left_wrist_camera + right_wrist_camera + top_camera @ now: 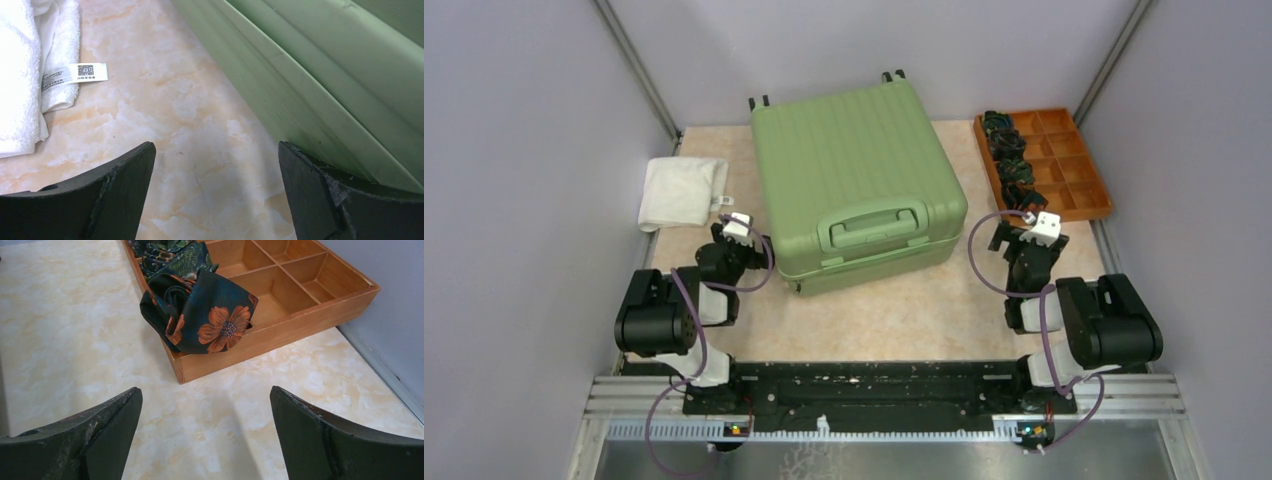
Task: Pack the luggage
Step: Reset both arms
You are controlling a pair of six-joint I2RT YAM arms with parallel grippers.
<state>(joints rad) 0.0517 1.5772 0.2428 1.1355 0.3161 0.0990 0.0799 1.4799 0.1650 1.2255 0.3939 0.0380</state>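
The luggage (pixel 854 180), a light-green ribbed hard-shell suitcase, lies closed in the middle of the table with its handle (pixel 874 224) toward the arms and its wheels (pixel 892 75) at the far edge. My left gripper (pixel 729 222) hovers beside its left front corner, open, nothing between the fingers; in the left wrist view (pixel 216 150) the green shell (pixel 320 85) runs along the right. My right gripper (pixel 1021 222) is open to the right of the suitcase; in the right wrist view (pixel 206 392) it faces bare tabletop just short of the orange tray's corner.
A folded white towel (pixel 680 191) with a label (pixel 75 74) lies at the left table edge. An orange compartment tray (pixel 1079 165) at the back right holds dark flowered cloth rolls (pixel 200 310) in its left column. Grey walls close in both sides.
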